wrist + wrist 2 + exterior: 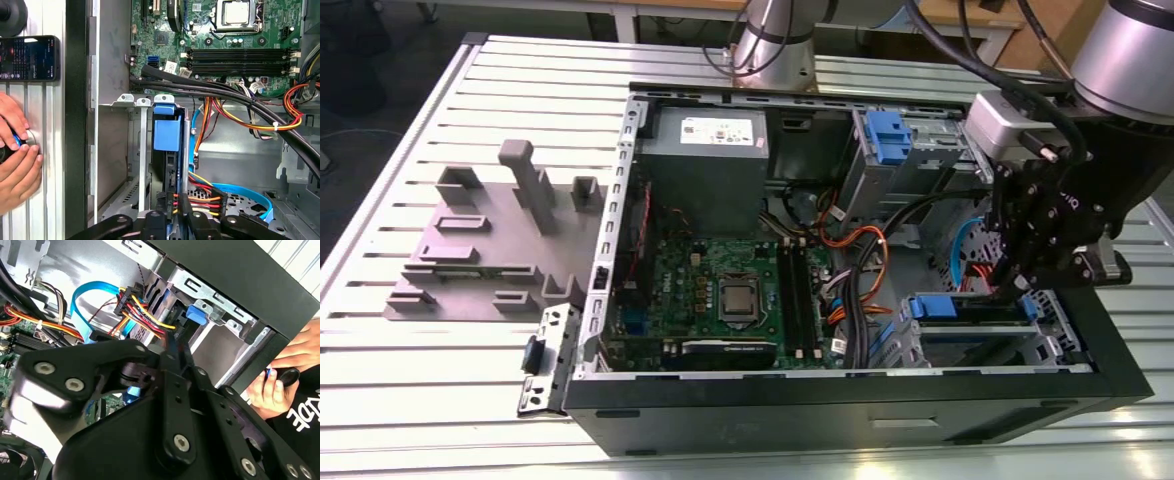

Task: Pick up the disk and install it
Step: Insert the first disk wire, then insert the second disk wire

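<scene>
While the black pincer (1025, 262) hangs inside the open black computer case (854, 410), it stands just above the drive cage at the 4 o'clock corner of the case in the exterior view. The flat silver disk with its blue plastic frame (958, 308) sits in that grey metal cage (1047, 345), and its blue end tab shows at the top. In the first wrist view the disk (165, 135) stands on edge between the cage rails, and a bundle of red, yellow and black wires (197, 200) is plugged at its near end, close beside the pincer's tips (170, 217). The fingers are nearly together. The green motherboard (720, 290) lies in the middle of the case, with a grey box-shaped power supply (707, 150) at 12 o'clock from it. A person's hand (17, 155) rests on the slatted metal worktop (440, 340) beside the case, next to a dark phone (27, 58).
</scene>
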Controlling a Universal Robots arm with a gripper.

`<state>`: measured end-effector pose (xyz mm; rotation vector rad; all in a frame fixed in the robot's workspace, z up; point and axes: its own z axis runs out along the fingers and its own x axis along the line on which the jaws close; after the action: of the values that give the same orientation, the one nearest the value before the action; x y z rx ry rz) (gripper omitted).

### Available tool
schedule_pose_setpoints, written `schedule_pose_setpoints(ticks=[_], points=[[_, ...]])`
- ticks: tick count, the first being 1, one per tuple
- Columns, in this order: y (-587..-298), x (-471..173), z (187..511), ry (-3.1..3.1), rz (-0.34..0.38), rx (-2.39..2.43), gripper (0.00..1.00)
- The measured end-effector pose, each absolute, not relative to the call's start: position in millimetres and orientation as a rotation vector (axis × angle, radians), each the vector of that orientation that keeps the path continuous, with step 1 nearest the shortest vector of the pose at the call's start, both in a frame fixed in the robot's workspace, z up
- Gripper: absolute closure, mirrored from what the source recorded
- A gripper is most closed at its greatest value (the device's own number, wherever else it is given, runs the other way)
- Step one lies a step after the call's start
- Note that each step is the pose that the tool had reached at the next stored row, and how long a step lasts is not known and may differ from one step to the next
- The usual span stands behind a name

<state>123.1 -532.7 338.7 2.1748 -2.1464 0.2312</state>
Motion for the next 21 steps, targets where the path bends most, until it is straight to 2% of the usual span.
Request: schedule_pose_setpoints(ticks=[1, 2, 3, 21], points=[[-532.7, 123.1, 338.8, -2.146, 0.231, 2.175, 0.84], [-532.7, 123.1, 338.8, -2.146, 0.231, 2.175, 0.84], [-532.7, 123.1, 338.9, -2.146, 0.231, 2.175, 0.89], [-532.7, 122.2, 339.5, -2.146, 0.232, 2.175, 0.89]])
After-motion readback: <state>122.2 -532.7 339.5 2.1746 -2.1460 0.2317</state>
